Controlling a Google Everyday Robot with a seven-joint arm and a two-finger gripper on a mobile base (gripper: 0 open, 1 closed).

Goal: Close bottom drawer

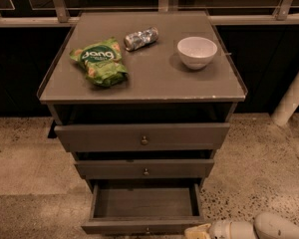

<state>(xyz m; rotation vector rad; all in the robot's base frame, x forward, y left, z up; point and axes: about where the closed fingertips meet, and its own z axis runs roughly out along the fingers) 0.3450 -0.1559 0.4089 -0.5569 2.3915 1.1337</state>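
The bottom drawer (144, 203) of the grey cabinet is pulled far out, and its empty inside shows. Its narrow front (139, 226) lies at the lower edge of the view, with the small brass knob (147, 230) visible. My gripper (198, 231) comes in from the lower right, its pale tip right beside the drawer front's right end. The white arm (269, 227) runs off to the right behind it.
The top drawer (143, 136) and middle drawer (145, 169) stand slightly out. On the cabinet top (154, 73) lie a green snack bag (99, 59), a crushed can (140, 38) and a white bowl (197, 52). A white post (291, 96) stands at the right on speckled floor.
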